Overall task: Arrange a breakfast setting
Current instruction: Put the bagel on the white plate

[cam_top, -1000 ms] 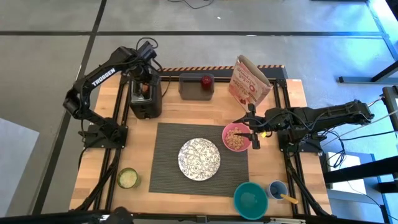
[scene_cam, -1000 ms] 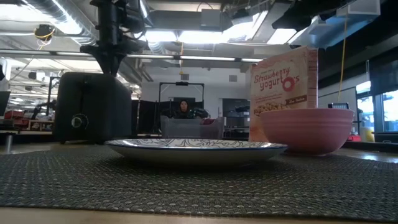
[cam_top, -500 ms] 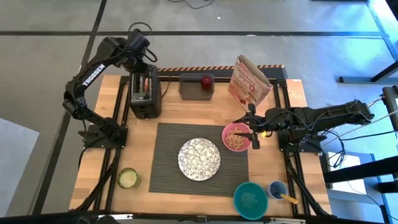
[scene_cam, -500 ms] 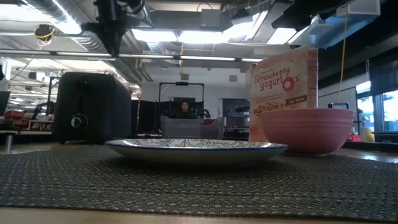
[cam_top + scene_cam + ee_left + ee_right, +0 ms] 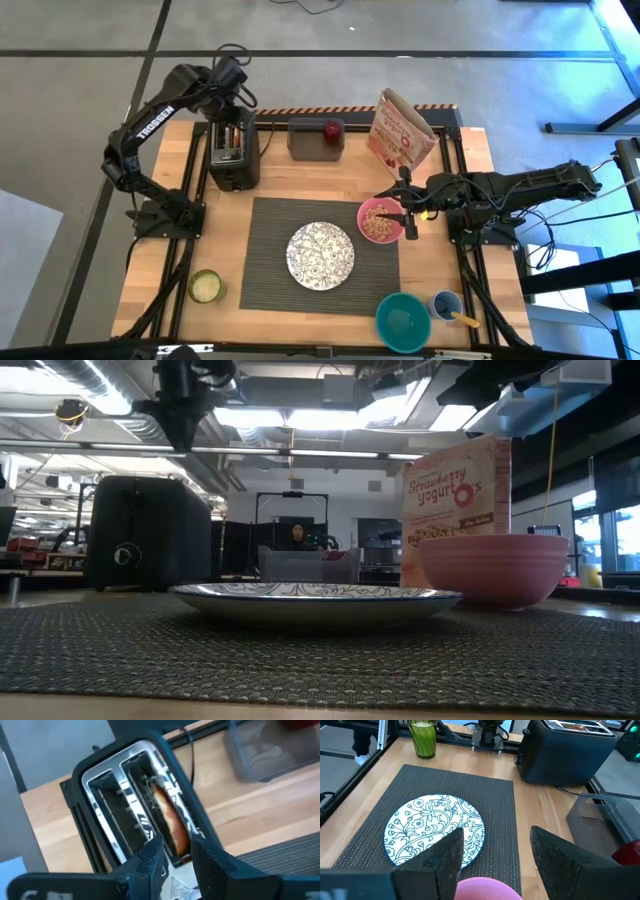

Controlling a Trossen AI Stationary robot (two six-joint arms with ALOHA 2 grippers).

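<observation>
A black toaster point(image 5: 234, 152) stands at the far left, with the toasted bagel point(image 5: 171, 826) upright in one slot. My left gripper point(image 5: 176, 851) hangs above it, pointing down, open by a narrow gap and holding nothing; in the low view my left gripper point(image 5: 185, 440) is clear of the toaster top. The patterned white plate point(image 5: 320, 255) lies on the dark ribbed mat point(image 5: 270, 235). The pink bowl point(image 5: 380, 222), with cereal in it, sits on the mat's right part. My right gripper point(image 5: 495, 850) hovers open over the bowl's right rim. The red apple point(image 5: 331, 129) rests in a grey box.
A cereal box point(image 5: 400, 130) stands at the far right. A teal bowl point(image 5: 402, 320) and a blue cup point(image 5: 445, 303) with a yellow-handled spoon point(image 5: 463, 319) sit at the near right. A green glass point(image 5: 205, 286) is at the near left.
My left gripper has risen straight up from the toaster's top and now hangs clear above it. The bagel has stayed in its slot.
</observation>
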